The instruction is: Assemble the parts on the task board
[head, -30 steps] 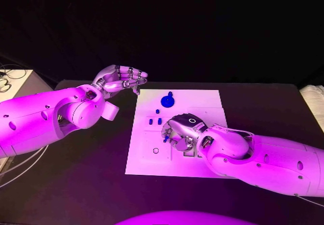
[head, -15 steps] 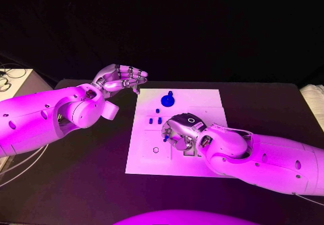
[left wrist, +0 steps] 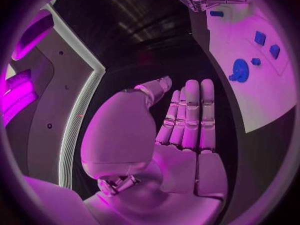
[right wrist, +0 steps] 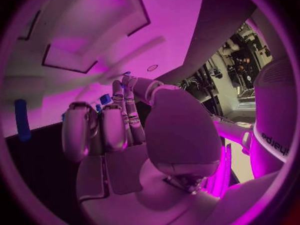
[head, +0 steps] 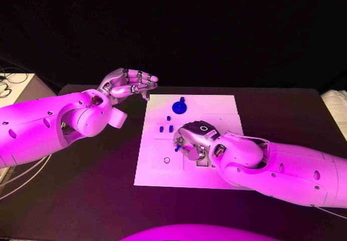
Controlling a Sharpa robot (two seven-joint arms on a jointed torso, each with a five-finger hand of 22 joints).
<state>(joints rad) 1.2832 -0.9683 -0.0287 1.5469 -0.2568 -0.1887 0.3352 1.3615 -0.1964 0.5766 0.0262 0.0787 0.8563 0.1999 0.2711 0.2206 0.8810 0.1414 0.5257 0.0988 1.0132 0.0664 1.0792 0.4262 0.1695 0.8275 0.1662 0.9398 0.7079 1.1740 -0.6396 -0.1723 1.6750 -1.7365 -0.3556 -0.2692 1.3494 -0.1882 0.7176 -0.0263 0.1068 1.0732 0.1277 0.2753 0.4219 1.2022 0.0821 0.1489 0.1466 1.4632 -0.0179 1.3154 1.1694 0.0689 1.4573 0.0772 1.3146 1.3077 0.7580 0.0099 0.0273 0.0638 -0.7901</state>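
The small blue part [head: 177, 148] under the curled right hand [head: 194, 141] looks light, rigid, best pinched by its sides mid-board [head: 220, 103]; whether it's held is unclear, while the left hand [head: 129, 83] is empty, fingers apart.

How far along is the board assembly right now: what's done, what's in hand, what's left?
Early, by the look of it. Nothing is clearly seated yet. The right hand is low over the middle of the white board with a small blue piece at its fingers; whether it grips it is unclear. Left: the round blue part and three small blue blocks lie loose on the board. The left hand hovers off the board, holding nothing.
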